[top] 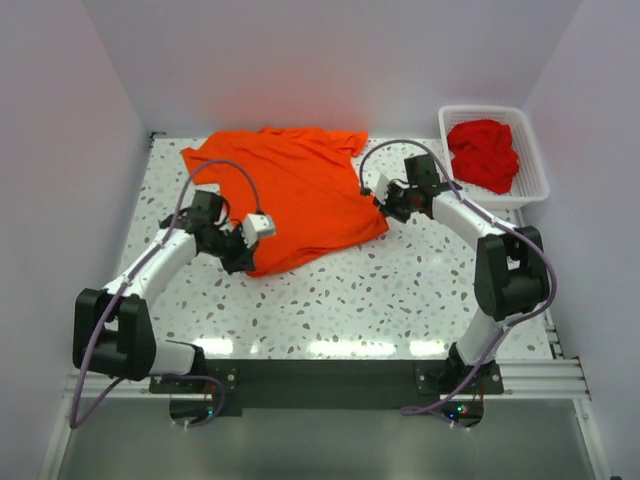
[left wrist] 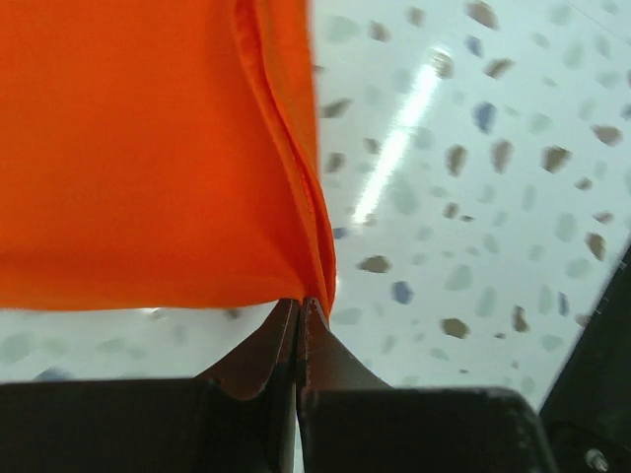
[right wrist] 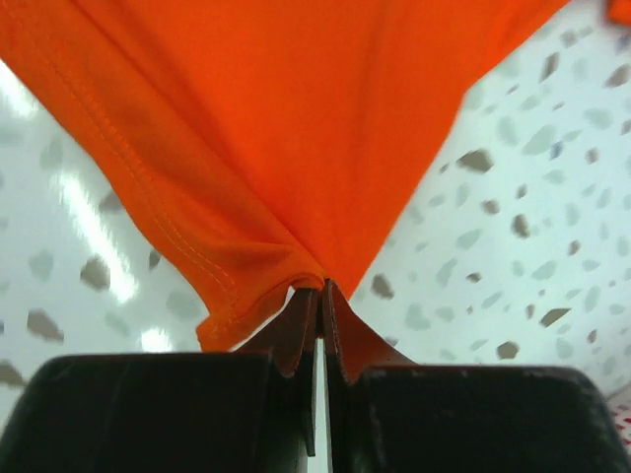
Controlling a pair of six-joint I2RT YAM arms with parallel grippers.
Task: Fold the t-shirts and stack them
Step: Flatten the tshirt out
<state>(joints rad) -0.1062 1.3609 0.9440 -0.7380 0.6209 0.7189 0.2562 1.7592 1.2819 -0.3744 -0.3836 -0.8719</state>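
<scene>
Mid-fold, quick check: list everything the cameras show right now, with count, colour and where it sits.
orange t-shirt: one, bright orange-red, spread over the far left and centre of the table.
red cloth heap: count unclear, deeper red, crumpled inside the basket.
basket: one, white plastic lattice, far right corner.
table: one, white with dark speckles.
left pincer: one, dark, shut on the orange t-shirt's near left corner.
right pincer: one, dark, shut on the orange t-shirt's right corner, at the hem.
</scene>
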